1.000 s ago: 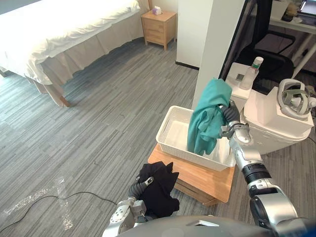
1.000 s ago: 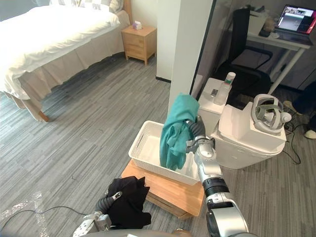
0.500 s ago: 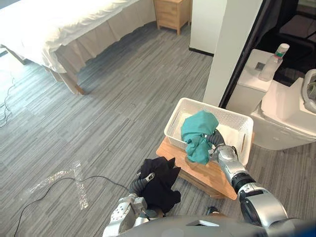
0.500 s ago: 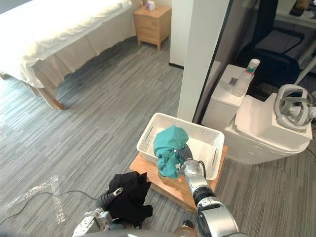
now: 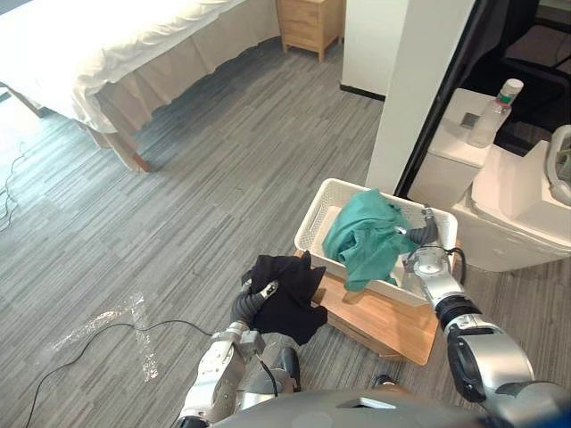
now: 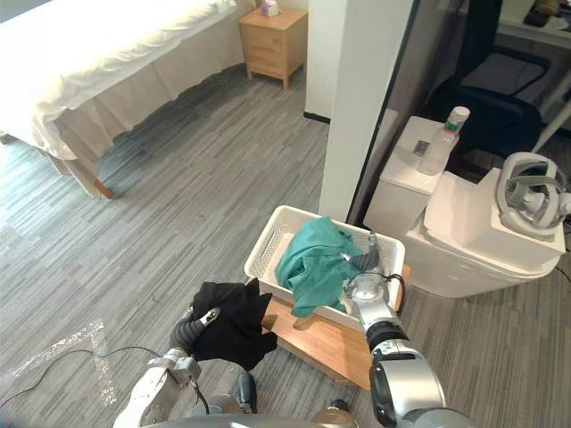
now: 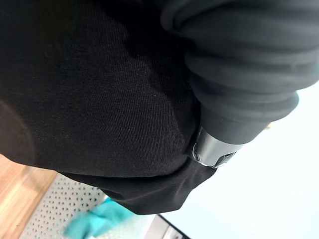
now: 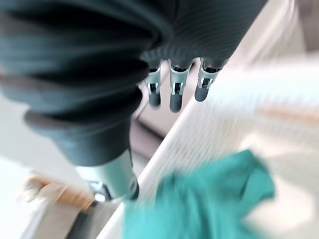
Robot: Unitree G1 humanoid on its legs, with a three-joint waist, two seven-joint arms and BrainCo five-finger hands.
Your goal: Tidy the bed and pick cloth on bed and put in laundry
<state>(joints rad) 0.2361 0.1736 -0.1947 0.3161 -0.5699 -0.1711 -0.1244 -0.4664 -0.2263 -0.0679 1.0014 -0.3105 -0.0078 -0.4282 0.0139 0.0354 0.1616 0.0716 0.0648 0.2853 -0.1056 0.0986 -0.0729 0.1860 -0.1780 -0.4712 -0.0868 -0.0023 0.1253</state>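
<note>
One teal cloth, soft and crumpled, lies draped over the near rim of the single white perforated plastic basket, a rectangular one on a wooden stand. The right hand, at the cloth's 3 o'clock, has its fingers straight, pinching nothing. One black knit cloth, at the basket's 8 o'clock, is held in the left hand's grip.
</note>
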